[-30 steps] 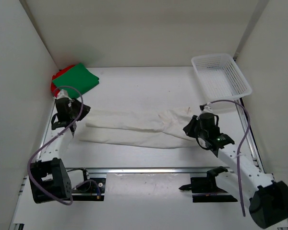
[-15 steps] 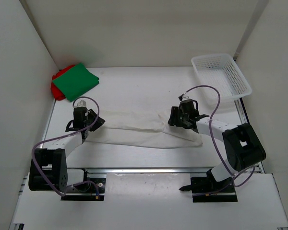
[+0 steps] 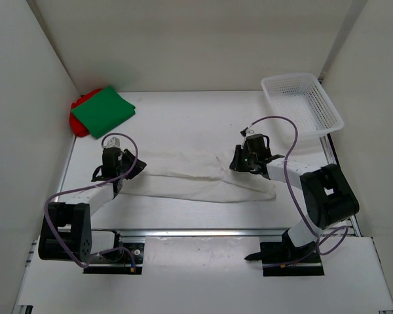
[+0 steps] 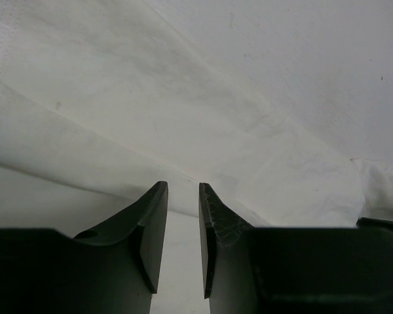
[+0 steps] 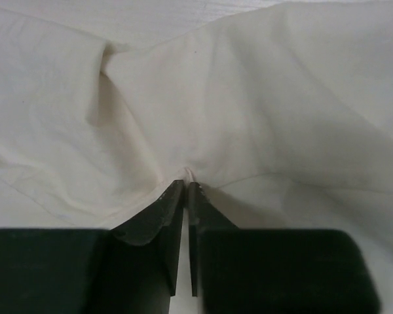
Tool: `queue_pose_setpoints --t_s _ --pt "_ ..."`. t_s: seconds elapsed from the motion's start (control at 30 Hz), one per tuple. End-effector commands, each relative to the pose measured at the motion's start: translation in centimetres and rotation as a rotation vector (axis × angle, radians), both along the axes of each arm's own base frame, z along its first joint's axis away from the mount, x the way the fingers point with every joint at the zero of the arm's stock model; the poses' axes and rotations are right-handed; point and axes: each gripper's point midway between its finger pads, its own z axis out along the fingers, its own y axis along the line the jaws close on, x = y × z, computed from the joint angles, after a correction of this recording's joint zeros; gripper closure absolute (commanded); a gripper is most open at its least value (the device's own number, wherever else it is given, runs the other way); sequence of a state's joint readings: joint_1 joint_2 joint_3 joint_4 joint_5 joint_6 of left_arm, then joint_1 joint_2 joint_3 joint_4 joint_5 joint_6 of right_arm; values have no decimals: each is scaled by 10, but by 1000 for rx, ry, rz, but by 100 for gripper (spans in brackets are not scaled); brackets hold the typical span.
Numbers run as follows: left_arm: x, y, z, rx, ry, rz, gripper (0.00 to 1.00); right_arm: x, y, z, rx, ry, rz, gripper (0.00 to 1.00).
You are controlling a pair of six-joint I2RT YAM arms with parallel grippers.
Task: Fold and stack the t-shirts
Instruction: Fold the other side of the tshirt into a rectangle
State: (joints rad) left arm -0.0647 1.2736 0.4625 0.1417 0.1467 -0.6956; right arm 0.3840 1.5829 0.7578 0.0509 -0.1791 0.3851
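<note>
the white bench (image 3: 183, 118) fills the top view between pale side walls. the white t-shirt (image 3: 183, 180) lies at the centre of the bench as a long, loosely gathered band. it runs from the 9 o'clock side to the 3 o'clock side, and its right end sags a little toward 4 o'clock. it is not folded square and it lies well apart from the other two shirts. the white mesh basket (image 3: 301, 103) sits at the 1 o'clock corner of the bench, tilted, with no cloth visible in it. the green t-shirt (image 3: 103, 111) lies folded at the 10 o'clock corner, stacked on the red t-shirt (image 3: 76, 121), which shows only as a strip along the green one's 9 o'clock edge. the left gripper (image 3: 139, 166) is low at the 9 o'clock end of the white t-shirt, pointing toward 3 o'clock. in the left wrist view its jaws stand a narrow gap apart, with the tips at the near hem of the cloth; whether any cloth lies between them cannot be told. the right gripper (image 3: 234, 161) is low over the right half of the same shirt, pointing toward 9 o'clock. in the right wrist view its jaws are drawn almost together, clamped on a small pucker of the white cloth at the tips, with creases radiating from that pinch.
</note>
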Motion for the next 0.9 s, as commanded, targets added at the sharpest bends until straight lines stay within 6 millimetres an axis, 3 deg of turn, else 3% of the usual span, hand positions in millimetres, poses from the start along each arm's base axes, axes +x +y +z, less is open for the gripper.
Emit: queue_pose_setpoints --t_s 0.0,0.1,0.2,0.43,0.5,0.57,0.63,0.7,0.73,0.8,0.83,0.87 --pt "1 0 5 -24 -28 -1 64 9 11 23 40 -62 24 97" --pt "4 -1 10 -21 -40 1 64 -3 14 42 84 -88 35 100" --pt "5 -1 12 -24 -46 -1 64 -23 12 39 77 -62 4 100" --pt "7 0 16 -31 -61 4 63 -95 24 20 49 24 69 99" --pt "7 -3 19 -36 -66 -7 64 -119 41 21 75 42 130 92" --pt "9 0 20 -34 -66 4 64 -138 58 24 88 44 206 76" --pt "12 0 24 -38 -72 5 64 -145 67 32 89 39 248 69" --pt "14 4 29 -42 -79 14 64 -133 67 53 91 -21 248 63" --pt "18 4 35 -40 -92 15 64 -121 58 62 73 -67 207 62" --pt "23 6 40 -20 -98 22 63 -85 30 79 106 -124 90 63" --pt "31 9 45 -4 -106 32 63 -70 20 88 123 -163 47 69" --pt "31 10 39 13 -78 30 63 -47 -6 93 122 -191 -57 75"
